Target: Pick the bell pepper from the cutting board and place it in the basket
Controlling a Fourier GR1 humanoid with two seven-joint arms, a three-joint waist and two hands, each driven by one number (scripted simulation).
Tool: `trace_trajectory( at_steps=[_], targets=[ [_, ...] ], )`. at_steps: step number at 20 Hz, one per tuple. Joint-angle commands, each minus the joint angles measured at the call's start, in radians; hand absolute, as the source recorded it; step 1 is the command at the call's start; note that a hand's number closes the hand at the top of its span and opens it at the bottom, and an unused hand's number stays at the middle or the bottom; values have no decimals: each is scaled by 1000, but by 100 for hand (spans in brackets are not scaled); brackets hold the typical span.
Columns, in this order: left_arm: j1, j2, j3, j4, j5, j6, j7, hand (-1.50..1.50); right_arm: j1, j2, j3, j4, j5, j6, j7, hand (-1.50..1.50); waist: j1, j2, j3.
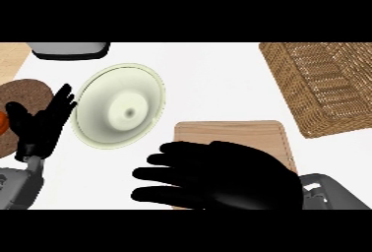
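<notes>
The right hand (232, 179) lies spread palm-down over the pale wooden cutting board (232, 132), fingers straight and pointing left. The bell pepper is hidden, so neither its place nor its axis can be told. The woven wicker basket (327, 83) sits at the white desk's (210, 74) upper right. The left hand (40, 125) rests open at the left edge.

Right hand (232, 179) spread over cutting board (232, 132), fingers (154, 174) pointing left. Left hand (40, 129) upright at left edge, beside pale plate (120, 106). Basket (327, 83) upper right.

The right hand (232, 179) hides half the cutting board (232, 132).
</notes>
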Motion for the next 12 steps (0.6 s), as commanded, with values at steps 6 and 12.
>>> trace_trajectory(
  at_steps=[6,12],
  targets=[
    [44,-18,27,-3,-1,-19,-40,0,-251,-112,-200,27,-238,373,303,-150,10,5,1],
    [17,-19,15,-89,-38,18,63,0,-302,-168,-272,132,-407,549,309,-150,13,7,3]
  ],
)
